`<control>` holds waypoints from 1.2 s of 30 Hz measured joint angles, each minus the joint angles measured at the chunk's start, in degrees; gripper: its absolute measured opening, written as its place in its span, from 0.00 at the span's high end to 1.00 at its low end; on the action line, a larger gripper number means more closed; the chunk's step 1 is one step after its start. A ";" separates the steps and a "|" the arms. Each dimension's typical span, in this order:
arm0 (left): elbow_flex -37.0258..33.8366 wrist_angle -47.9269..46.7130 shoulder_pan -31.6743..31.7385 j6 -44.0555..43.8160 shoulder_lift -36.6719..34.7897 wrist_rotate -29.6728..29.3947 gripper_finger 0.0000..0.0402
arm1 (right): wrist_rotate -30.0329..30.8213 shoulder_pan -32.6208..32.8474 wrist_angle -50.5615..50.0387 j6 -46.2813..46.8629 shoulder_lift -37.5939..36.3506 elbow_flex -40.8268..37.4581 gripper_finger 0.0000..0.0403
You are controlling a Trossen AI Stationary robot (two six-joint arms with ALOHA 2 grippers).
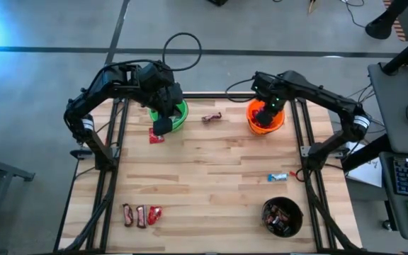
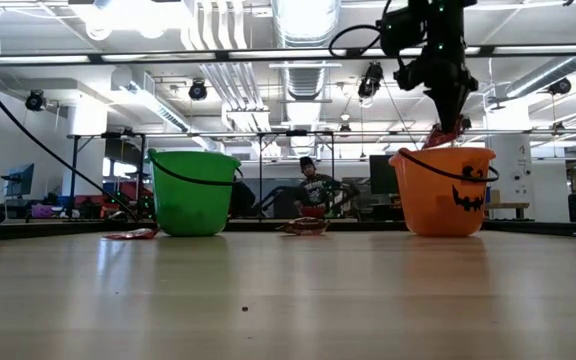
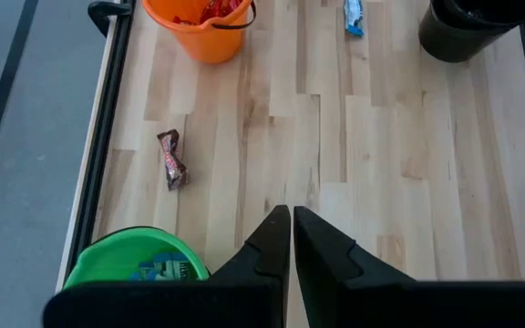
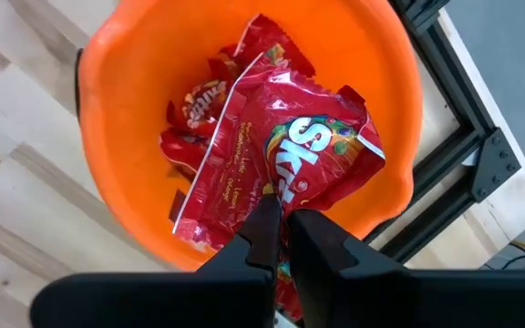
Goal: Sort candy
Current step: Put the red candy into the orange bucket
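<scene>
We are holding a flat red packet (image 4: pixel 285 159) pinched by its lower edge in the right gripper (image 4: pixel 281 223), jaws clamped on the wrapper, and it is hanging directly over the mouth of the orange bucket (image 1: pixel 275 125) near the table's far edge, toward the right. The packet's long axis is running away from the fingertips across the opening, so letting go looks like the only thing the drop is waiting on. More red packets (image 4: pixel 199 109) are already lying in that bucket.

The left gripper (image 1: pixel 161 126) is hovering at the green bucket (image 1: pixel 183 117), jaws together and holding nothing; a light-blue wrapper (image 3: pixel 158 269) is showing inside. A red packet (image 1: pixel 156 135) is lying just beside it, nearest that arm.

A dark bar (image 1: pixel 212 117) is resting between the two buckets. A light-blue bar (image 1: pixel 278 177) is lying by the right edge, with the black bucket (image 1: pixel 282 216) holding dark bars at the near right corner. Three more sweets (image 1: pixel 140 215) are sitting by the near left corner.
</scene>
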 joint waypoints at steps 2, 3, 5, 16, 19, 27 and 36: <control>0.00 -0.02 -0.02 0.02 0.00 0.02 1.00 | 0.00 0.00 -0.02 -0.46 0.71 0.00 0.97; 0.00 -0.02 0.00 0.02 0.00 0.02 1.00 | 0.03 0.00 0.00 -0.60 1.04 0.00 0.97; 0.00 -0.02 0.00 0.02 0.00 0.02 1.00 | 1.16 0.02 -0.02 -0.59 1.66 0.00 0.97; 0.00 -0.02 0.00 1.73 0.00 0.17 1.00 | 0.52 0.02 -0.42 2.04 2.37 0.00 0.97; 0.00 -0.02 -0.01 1.79 0.00 0.17 1.00 | 0.52 0.02 -0.39 3.83 2.39 0.00 0.97; 0.00 -0.02 0.00 2.97 0.00 0.15 1.00 | -2.57 0.02 -2.39 0.14 4.57 0.00 0.97; 0.00 -0.02 -0.02 2.82 0.00 0.10 1.00 | -2.56 0.02 -2.99 -1.88 7.25 0.00 0.97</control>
